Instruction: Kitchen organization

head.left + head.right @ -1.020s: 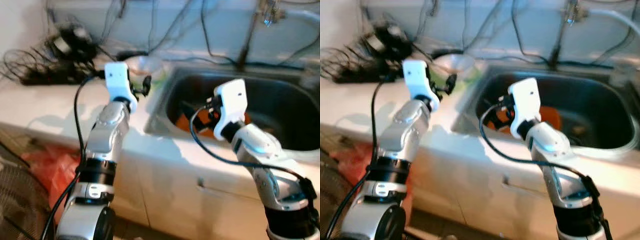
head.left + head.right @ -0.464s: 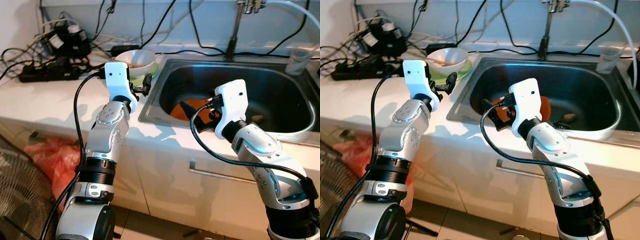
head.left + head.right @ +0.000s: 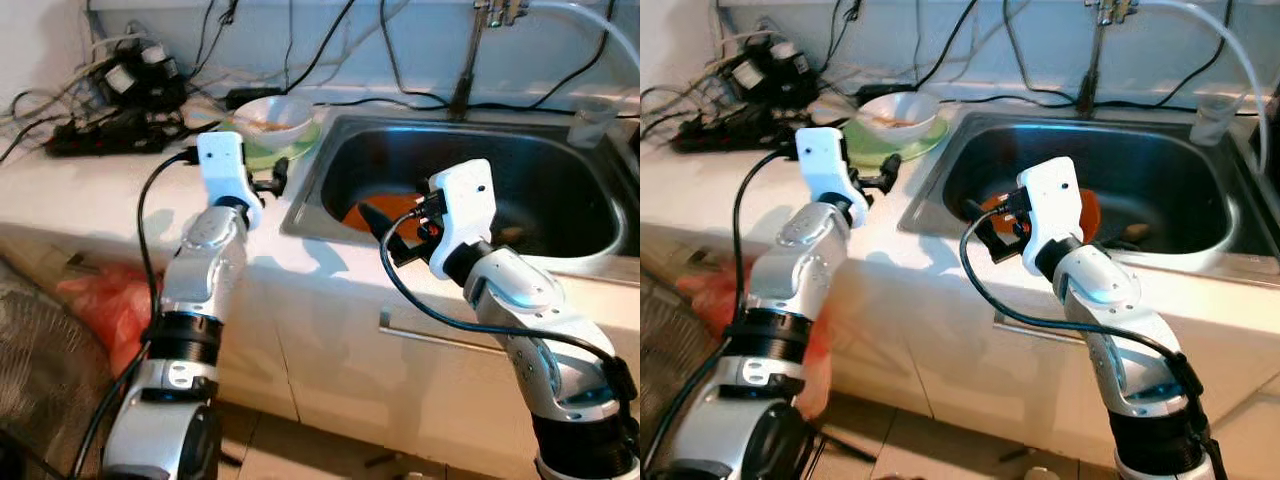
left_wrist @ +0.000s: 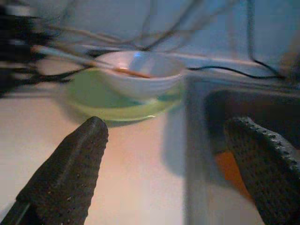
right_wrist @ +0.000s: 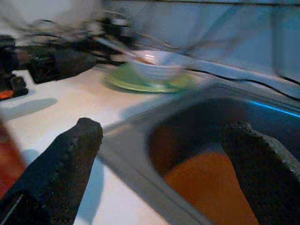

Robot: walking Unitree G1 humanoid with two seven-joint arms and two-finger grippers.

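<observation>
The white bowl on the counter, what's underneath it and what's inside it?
The white bowl sits on a green plate beside the sink. Chopsticks lean on its rim. The bowl's contents are too blurred to identify.

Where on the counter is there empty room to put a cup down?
Bare white counter lies between the sink rim, the green plate holding the white bowl, and the front edge. Farther back, the left corner is crowded with black cables.

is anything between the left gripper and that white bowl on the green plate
Nothing visible. The left gripper is open, aimed at the bowl on the plate, with bare counter between them. The sink lies to its right.
</observation>
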